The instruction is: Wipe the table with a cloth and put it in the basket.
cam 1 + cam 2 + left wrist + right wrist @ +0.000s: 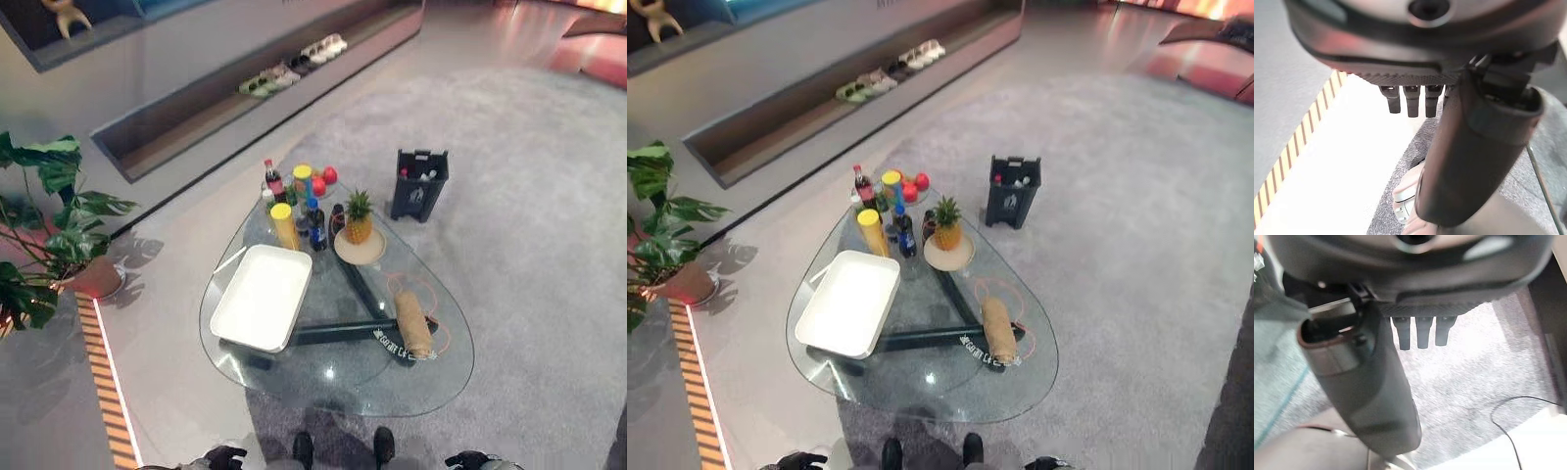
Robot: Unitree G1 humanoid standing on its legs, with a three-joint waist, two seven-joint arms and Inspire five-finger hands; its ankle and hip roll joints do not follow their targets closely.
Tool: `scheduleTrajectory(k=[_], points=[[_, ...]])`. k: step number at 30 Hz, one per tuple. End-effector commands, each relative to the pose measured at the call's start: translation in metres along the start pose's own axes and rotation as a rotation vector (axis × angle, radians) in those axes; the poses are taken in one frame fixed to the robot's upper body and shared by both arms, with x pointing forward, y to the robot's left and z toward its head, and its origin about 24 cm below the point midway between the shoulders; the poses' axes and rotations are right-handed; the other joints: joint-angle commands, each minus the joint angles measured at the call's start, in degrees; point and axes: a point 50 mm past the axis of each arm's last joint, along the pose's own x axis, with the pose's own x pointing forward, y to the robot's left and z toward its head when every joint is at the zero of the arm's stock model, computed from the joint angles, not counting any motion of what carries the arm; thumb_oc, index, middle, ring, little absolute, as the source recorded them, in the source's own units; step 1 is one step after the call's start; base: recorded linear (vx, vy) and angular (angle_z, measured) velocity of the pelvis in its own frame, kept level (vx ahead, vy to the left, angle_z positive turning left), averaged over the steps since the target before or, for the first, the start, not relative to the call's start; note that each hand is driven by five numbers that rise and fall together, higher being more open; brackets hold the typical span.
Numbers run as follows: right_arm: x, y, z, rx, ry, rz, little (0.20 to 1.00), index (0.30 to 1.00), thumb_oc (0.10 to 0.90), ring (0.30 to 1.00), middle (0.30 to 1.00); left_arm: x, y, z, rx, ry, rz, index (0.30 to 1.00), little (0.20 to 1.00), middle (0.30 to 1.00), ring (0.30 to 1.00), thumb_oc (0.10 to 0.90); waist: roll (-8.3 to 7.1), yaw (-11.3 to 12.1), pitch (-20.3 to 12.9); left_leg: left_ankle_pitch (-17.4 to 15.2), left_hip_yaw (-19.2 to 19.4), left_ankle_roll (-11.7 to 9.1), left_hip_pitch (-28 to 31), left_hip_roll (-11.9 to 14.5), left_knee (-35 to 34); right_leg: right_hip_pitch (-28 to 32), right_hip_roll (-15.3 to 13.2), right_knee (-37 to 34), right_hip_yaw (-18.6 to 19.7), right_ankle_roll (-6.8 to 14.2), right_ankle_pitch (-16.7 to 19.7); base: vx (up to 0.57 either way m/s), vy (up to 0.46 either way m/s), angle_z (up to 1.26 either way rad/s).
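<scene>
**Nothing started: cloth on the table, both hands empty**

The rolled tan cloth (412,323) lies on the glass table (294,392) at about 4 o'clock from its centre, untouched. The dark basket (420,183) stands on the carpet at 1 o'clock, well apart from the table. A white tray (262,297) sits at 9 o'clock; bottles (294,211) and a pineapple (359,217) crowd 12 o'clock. The left hand (1415,100) and right hand (1422,333) hang low at 6 o'clock, fingers straight, holding nothing. Grasping, wiping and dropping in the basket all remain, by my judgement.
</scene>
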Motion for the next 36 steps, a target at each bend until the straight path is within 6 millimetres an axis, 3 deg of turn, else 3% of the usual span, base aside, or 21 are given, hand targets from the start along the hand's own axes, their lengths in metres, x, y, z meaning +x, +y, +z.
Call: scheduleTrajectory(k=[1,9,10,14,22,29,36], points=[[-0.003,-0.019,0.021,-0.027,-0.015,-0.061,0.9,0.9,0.8,0.9,0.9,-0.001,0.023,0.037,-0.042,-0.077,0.072,0.9,0.9,0.9,0.9,0.8,-2.3,-0.74,4.87,-1.43,-0.16,1.11,-2.7,-2.69,-0.18,-0.52,0.46,0.17,0.23,1.1,-1.51,-0.08,-0.024,0.01],[-0.011,-0.049,0.046,-0.001,-0.067,-0.12,0.9,0.9,0.8,0.9,0.9,-0.006,0.046,0.072,-0.089,-0.177,0.107,0.9,0.9,0.9,0.9,0.8,-1.79,-0.81,12.01,1.16,-0.62,0.86,-8.45,-3.94,0.34,-8.07,0.71,5.2,0.4,0.3,-1.7,-0.12,0.017,0.0],[-0.012,-0.053,0.048,-0.002,-0.075,-0.133,0.9,0.9,0.8,0.9,0.9,-0.008,0.049,0.079,-0.103,-0.207,0.111,0.9,0.9,0.9,0.9,0.8,-1.58,-0.76,13.97,0.97,-0.98,0.61,-11.22,-4.27,3.55,-10.6,0.39,8.39,0.05,0.1,-2.4,-0.11,0.032,-0.01],[-0.016,-0.063,0.058,-0.02,-0.101,-0.172,0.9,0.9,0.8,0.9,0.9,-0.015,0.064,0.1,-0.126,-0.277,0.142,0.9,0.9,0.9,0.9,0.8,-1.77,-0.67,16.7,0.11,-1.24,0.92,-18.5,-5.36,10.42,-17.93,-0.2,14.57,-0.1,-0.27,-3.54,-0.14,-0.003,0.03],[-0.026,-0.079,0.083,0.041,-0.166,-0.289,0.9,0.9,0.8,0.9,0.9,-0.026,0.077,0.132,-0.177,-0.397,0.192,0.9,0.9,0.9,0.9,0.8,-2.1,-0.83,16.7,-4.08,-1.56,1.55,-35.47,-5.66,26.59,-33.67,-0.15,28.48,0.49,-1.6,-7.77,-0.09,-0.036,0.11],[-0.033,-0.093,0.095,0.122,-0.228,-0.37,0.9,0.9,0.8,0.9,0.9,-0.031,0.084,0.139,-0.178,-0.448,0.213,0.9,0.9,0.9,0.9,0.8,-1.76,-0.32,16.7,-6.55,-1.85,1.86,-43.02,-4.49,35.13,-41.39,0.1,38.41,0.69,-2.73,-11.0,0.0,-0.035,0.02],[-0.035,-0.098,0.097,0.167,-0.258,-0.4,0.9,0.9,0.8,0.9,0.9,-0.032,0.086,0.139,-0.173,-0.456,0.222,0.9,0.9,0.9,0.9,0.8,-1.82,0.07,16.7,-7.45,-1.76,1.79,-45.25,-3.99,37.55,-43.4,-0.06,41.19,0.14,-3.05,-11.85,0.0,0.0,0.0]])
